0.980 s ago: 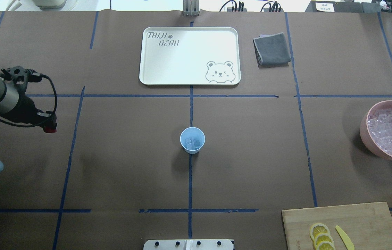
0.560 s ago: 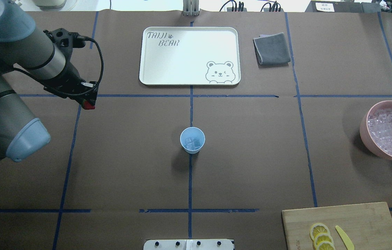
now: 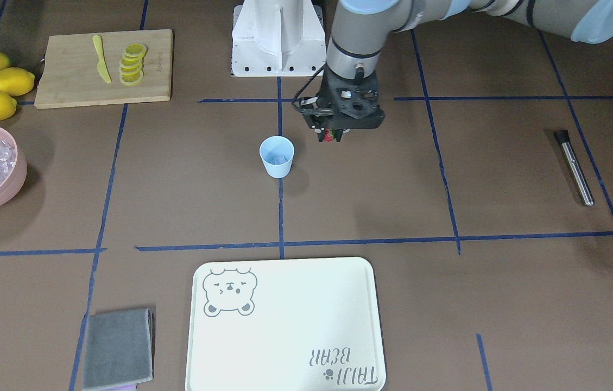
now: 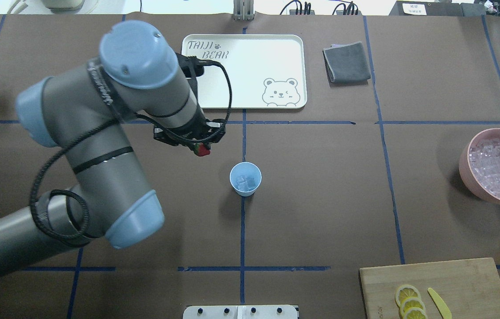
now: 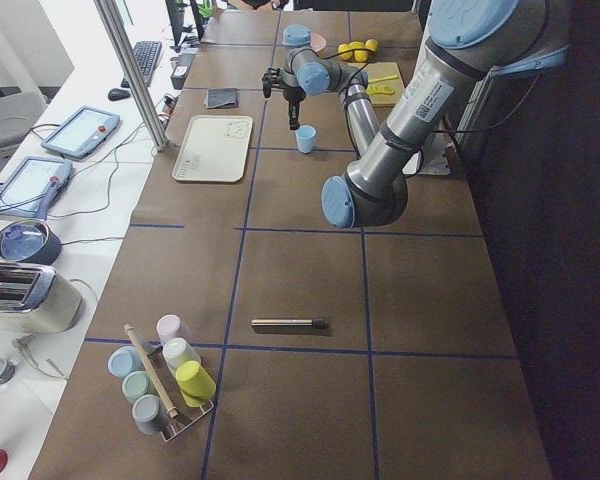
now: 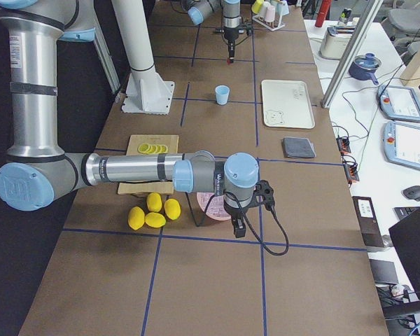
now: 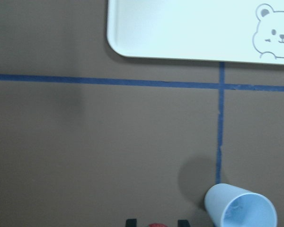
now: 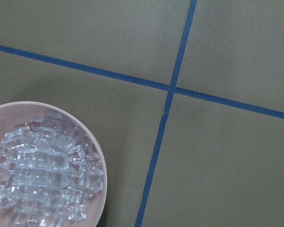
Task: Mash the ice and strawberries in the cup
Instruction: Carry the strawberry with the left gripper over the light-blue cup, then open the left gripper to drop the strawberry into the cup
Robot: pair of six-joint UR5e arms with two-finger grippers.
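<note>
Ice (image 4: pixel 246 182) lies in the cup (image 4: pixel 233 176), strawberry (image 4: pixel 201 150) near its left, tray (image 4: pixel 241 71) farther beyond.

We see a brown surface (image 3: pixel 393 190) ruled with blue tape lines (image 3: pixel 371 240). In the front-facing view, a white tray (image 3: pixel 284 326) printed with a bear lies at the middle of the near edge. A folded grey cloth (image 3: pixel 118 347) lies just beside it, towards the near left corner. At the far left corner a wooden cutting board (image 3: pixel 67 81) bears a row of lemon slices (image 3: pixel 132 64) and a yellow knife (image 3: pixel 101 60). Four whole lemons (image 3: pixel 13 81) lie beside the board. Below them a pink bowl (image 3: pixel 11 187) sits at the left edge. Near the right edge lies a metal rod (image 3: pixel 574 167) with a black tip.
</note>
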